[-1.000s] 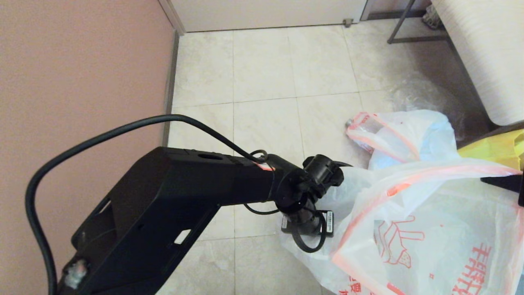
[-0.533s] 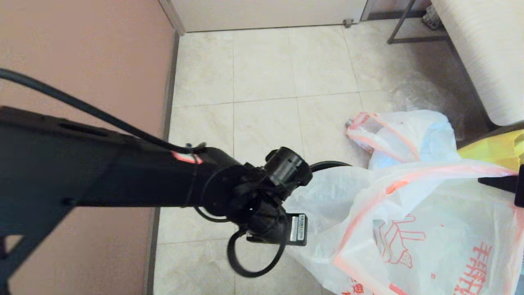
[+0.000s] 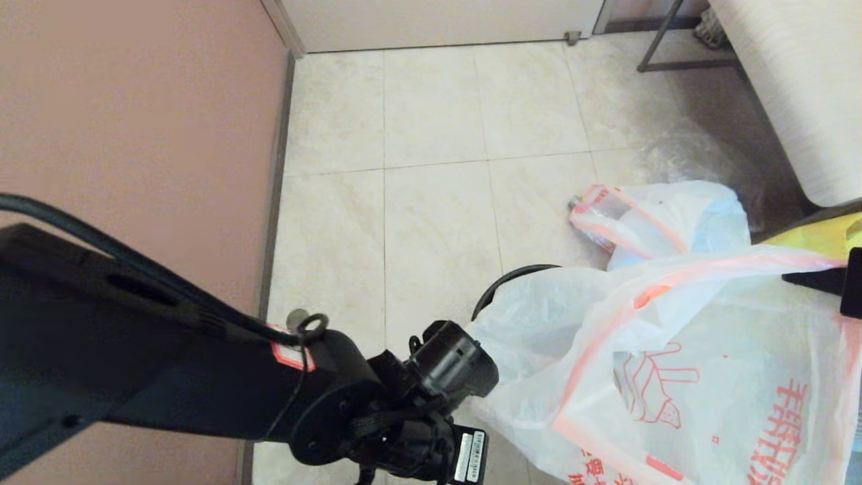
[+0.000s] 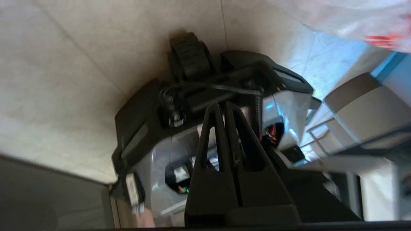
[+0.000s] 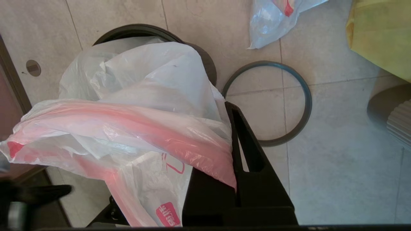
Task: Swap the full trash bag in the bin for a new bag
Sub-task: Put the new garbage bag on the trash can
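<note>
The new bag [image 3: 680, 377], thin white film with a pink-orange hem and a red hand drawing, hangs spread over the bin [image 3: 502, 286], whose black rim shows only as an arc. My right gripper [image 5: 230, 107] is shut on the hem of the new bag [image 5: 154, 128], above the bin [image 5: 128, 29]. The bin's grey hoop [image 5: 303, 109] lies flat on the floor beside it. Behind the bin, the full trash bag [image 3: 663, 215] lies on the tiles. My left gripper [image 4: 223, 107] is shut and holds nothing; that arm is low at the near left, apart from the bag.
A yellow fabric bag [image 3: 818, 236] sits at the right by a white ribbed cylinder [image 3: 801, 87]. A pink wall [image 3: 135, 135] runs along the left. A metal frame leg [image 3: 663, 40] stands at the back. In the left wrist view, the robot's base [image 4: 192, 128] fills the middle.
My left arm has drawn back from the new bag, towards the robot and lower in the head view. The new bag still hangs from my right gripper, barely shifted.
</note>
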You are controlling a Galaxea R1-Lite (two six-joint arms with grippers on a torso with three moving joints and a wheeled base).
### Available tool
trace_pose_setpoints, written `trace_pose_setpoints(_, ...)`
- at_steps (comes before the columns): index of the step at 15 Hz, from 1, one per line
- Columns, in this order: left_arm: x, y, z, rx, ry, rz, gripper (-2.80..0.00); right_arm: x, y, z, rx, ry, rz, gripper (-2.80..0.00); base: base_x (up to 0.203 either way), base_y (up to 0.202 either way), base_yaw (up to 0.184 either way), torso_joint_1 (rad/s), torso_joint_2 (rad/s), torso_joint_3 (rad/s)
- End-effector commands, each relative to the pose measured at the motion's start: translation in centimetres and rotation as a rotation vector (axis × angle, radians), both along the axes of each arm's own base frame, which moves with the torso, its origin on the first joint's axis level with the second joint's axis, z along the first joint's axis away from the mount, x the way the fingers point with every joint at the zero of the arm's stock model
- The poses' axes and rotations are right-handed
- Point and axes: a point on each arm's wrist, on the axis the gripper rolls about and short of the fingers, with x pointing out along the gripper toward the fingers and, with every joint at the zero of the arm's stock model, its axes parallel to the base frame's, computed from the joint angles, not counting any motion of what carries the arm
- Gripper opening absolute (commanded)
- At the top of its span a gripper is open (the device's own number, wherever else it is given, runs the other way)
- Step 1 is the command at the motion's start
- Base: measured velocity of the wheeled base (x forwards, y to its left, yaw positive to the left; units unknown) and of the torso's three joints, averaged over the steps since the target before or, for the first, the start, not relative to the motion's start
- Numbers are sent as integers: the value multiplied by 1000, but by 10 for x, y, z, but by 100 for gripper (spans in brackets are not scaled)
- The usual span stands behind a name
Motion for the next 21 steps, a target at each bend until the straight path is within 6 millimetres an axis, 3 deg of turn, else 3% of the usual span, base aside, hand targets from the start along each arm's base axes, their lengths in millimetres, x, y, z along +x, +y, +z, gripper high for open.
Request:
trace_pose_setpoints(1,4,-12,-38,64,38,-23,-280,5,1,0,1,8,1,-280,0,0,0,0,0,0)
trace_pose_setpoints(5,20,-32,-57,-39,-49,-118,-280,8,4,5,74,7,-15,-280,0,0,0,0,0,0)
trace_pose_setpoints(7,39,-43,-53,-100,-94,-116,-280,7,8,4,76,9,7,-280,0,0,0,0,0,0)
trace_pose_setpoints(10,70,-49,-10,-220,-213,-63,-280,6,8,6,77,3,8,-280,0,0,0,0,0,0)
trace_pose_setpoints(14,93,-65,18,-275,-273,-56,-280,8,7,7,77,0,2,-280,0,0,0,0,0,0)
trace_pose_setpoints(21,130,-116,-7,-247,-253,-71,-280,20,9,4,77,18,1,-280,0,0,0,0,0,0)
